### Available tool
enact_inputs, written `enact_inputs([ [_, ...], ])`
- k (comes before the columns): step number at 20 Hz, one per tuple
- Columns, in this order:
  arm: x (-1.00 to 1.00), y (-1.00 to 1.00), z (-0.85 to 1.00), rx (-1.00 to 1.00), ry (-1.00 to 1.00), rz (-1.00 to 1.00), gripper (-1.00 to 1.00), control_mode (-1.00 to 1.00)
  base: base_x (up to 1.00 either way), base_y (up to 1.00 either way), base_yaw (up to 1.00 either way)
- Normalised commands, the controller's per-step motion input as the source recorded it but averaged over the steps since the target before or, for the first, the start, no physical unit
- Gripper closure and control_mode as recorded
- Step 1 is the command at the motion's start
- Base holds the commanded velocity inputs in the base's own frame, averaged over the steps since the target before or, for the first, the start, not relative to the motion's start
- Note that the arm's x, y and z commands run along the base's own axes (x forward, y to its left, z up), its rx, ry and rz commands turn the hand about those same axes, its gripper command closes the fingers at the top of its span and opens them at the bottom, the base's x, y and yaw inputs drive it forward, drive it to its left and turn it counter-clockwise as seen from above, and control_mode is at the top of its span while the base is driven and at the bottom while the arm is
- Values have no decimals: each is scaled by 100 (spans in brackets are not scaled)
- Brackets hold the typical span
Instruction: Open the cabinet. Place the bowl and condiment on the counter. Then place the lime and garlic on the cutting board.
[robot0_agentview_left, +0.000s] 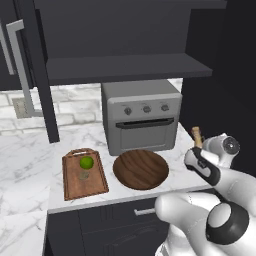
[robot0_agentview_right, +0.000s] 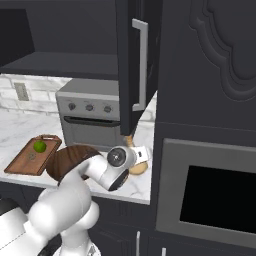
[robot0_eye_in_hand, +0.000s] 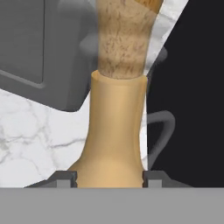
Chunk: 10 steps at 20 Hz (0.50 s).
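In the left base view the cabinet (robot0_agentview_left: 125, 45) is seen standing open, its shelf bare. On the counter (robot0_agentview_left: 25, 155) the bowl (robot0_agentview_left: 140, 169) rests near the front edge before a grey toaster oven (robot0_agentview_left: 142, 120), and the cutting board (robot0_agentview_left: 84, 174) lies just left of it carrying the lime (robot0_agentview_left: 86, 162) and, just in front of the lime, a small lump taken to be the garlic (robot0_agentview_left: 84, 175). The condiment (robot0_agentview_left: 197, 136) shows as a corked neck at the counter's right end, with the gripper (robot0_agentview_left: 199, 150) at its base.

In the right base view the condiment (robot0_agentview_right: 136, 165) is seen low at the counter's right end, below the open door.

In the hand view the fingertips (robot0_eye_in_hand: 64, 178) are seen on either side of the condiment's (robot0_eye_in_hand: 116, 131) lower body; the bottle is judged held. The step in hand is judged to be picking the condiment up.
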Motion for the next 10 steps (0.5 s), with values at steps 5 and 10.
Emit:
enact_inputs([
  [5, 0, 54, -27, 0, -19, 0, 100, -100, 0, 0, 0],
  [10, 0, 55, -56, 0, -9, 0, 100, -100, 0, 0, 0],
])
